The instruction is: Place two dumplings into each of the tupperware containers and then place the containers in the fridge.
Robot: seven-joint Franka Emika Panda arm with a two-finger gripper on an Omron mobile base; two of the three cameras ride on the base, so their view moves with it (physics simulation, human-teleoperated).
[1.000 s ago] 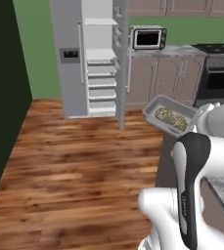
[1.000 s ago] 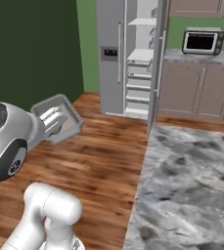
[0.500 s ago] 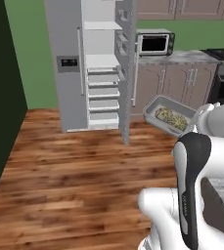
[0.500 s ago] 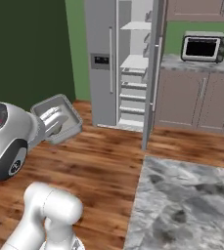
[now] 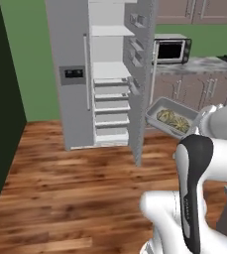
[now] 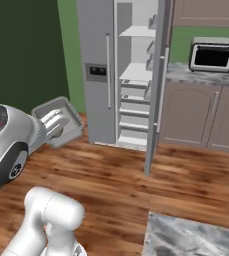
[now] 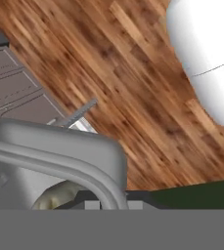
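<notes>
My gripper (image 6: 51, 125) is shut on the rim of the shallow grey tupperware container (image 5: 154, 108), which I hold in the air, slightly tilted. Dumplings (image 5: 172, 119) lie inside it as tan-green lumps. In the hand view the container's grey rim (image 7: 64, 146) curves close in front, with one dumpling (image 7: 55, 197) just under it. The fridge (image 5: 74, 74) stands straight ahead, its right door (image 5: 143, 74) swung open and its white shelves (image 5: 110, 99) bare. From the right the container (image 6: 68, 117) hangs left of the fridge (image 6: 97, 65).
A toaster oven (image 5: 170, 49) sits on the counter right of the fridge, over brown cabinets (image 5: 206, 89). A dark wall (image 5: 1, 124) bounds the left side. Wood floor (image 5: 75, 188) lies between me and the fridge. A marble counter corner (image 6: 196, 235) is at lower right.
The whole picture has shifted: the base has driven nearer the fridge, which now looks larger and more central. The container stays in my grip in the same pose.
</notes>
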